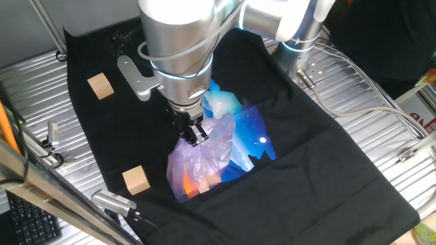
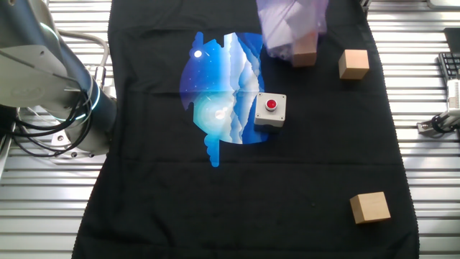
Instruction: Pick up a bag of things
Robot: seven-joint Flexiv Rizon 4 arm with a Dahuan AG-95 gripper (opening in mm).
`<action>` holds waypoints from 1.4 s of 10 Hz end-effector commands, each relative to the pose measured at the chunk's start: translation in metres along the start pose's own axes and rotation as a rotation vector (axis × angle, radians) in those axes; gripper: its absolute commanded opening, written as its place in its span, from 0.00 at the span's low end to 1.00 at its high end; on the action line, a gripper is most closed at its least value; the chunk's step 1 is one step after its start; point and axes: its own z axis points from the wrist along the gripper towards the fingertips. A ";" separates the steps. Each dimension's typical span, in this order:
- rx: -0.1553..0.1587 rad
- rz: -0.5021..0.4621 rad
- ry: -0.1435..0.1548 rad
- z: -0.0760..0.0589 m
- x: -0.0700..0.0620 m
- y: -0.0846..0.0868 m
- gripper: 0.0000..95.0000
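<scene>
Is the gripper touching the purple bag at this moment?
Touching. In one fixed view the gripper has its fingers sunk into the top folds of the purple bag. In the other fixed view the gripper is out of sight.

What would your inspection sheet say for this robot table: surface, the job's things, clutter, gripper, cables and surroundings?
Surface: black cloth over a ribbed metal table.
Job's things: purple bag, bulging, orange showing through.
Clutter: wooden cubes, one against the bag; red-button box; blue-and-white patch.
Gripper: gripper at the bag's top; open or shut cannot be told.
Cables: grey cables near the arm's base.
Surroundings: keyboard off the table's edge.
</scene>
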 end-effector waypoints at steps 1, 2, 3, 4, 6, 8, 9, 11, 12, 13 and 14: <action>0.000 0.000 0.002 0.000 -0.001 0.000 0.00; -0.001 0.000 0.002 0.001 -0.001 0.000 0.00; -0.002 0.000 0.003 0.001 -0.002 0.000 0.00; -0.002 0.000 0.003 0.002 -0.002 0.000 0.00; -0.004 0.002 0.002 0.007 -0.002 0.001 0.00; -0.006 0.002 0.000 0.021 -0.002 0.003 0.00; -0.007 0.001 0.000 0.031 -0.002 0.004 0.00; -0.007 0.000 0.002 0.041 -0.005 0.006 0.00; -0.009 0.000 0.004 0.046 -0.009 0.008 0.00; -0.009 0.004 0.005 0.052 -0.013 0.010 0.00; -0.008 0.004 0.002 0.057 -0.014 0.011 0.00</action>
